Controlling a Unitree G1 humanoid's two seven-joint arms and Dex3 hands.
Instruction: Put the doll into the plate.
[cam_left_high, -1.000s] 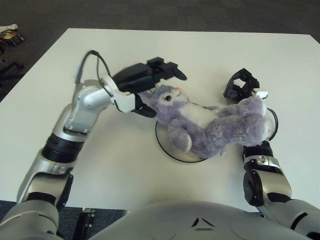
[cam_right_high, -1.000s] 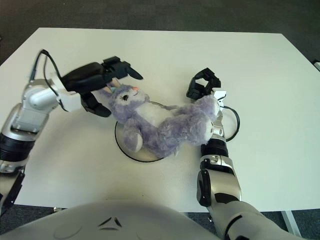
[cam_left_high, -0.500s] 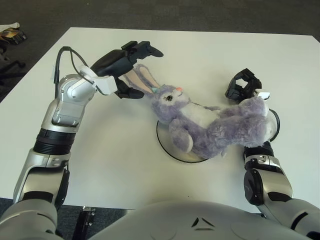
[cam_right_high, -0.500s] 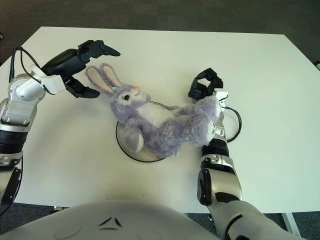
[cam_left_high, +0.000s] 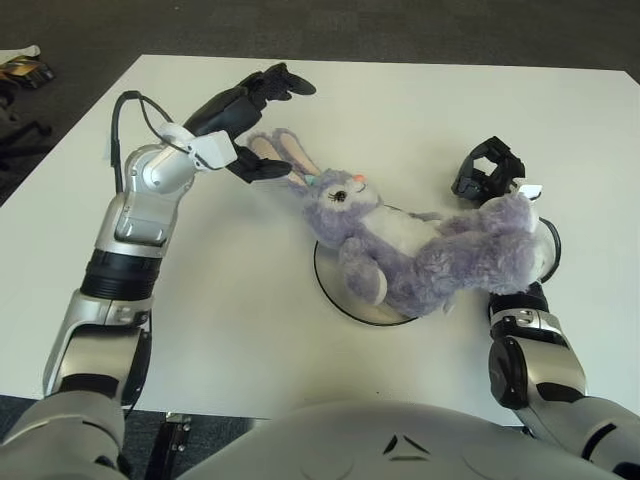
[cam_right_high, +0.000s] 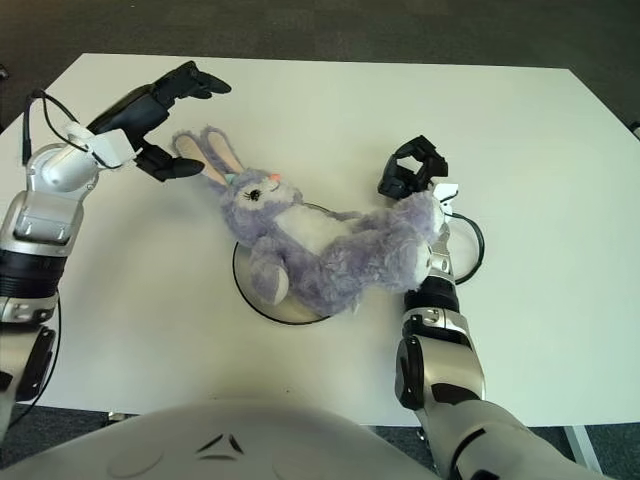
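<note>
While dark carpet surrounds the white table (cam_left_high: 230, 330), the purple doll (cam_left_high: 420, 245) lies across the plate (cam_left_high: 335, 295) near the middle of the table. Left hand (cam_left_high: 250, 115) has drawn back toward the far left corner, fingers spread, empty. Right hand (cam_left_high: 488, 172) stays curled, empty, beside the doll's feet.

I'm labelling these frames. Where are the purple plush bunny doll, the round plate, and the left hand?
Purple plush bunny doll (cam_left_high: 420, 250): left eye view, belly.
Round plate (cam_left_high: 340, 300): left eye view, front-left rim.
Left hand (cam_left_high: 245, 115): left eye view, palm.
</note>
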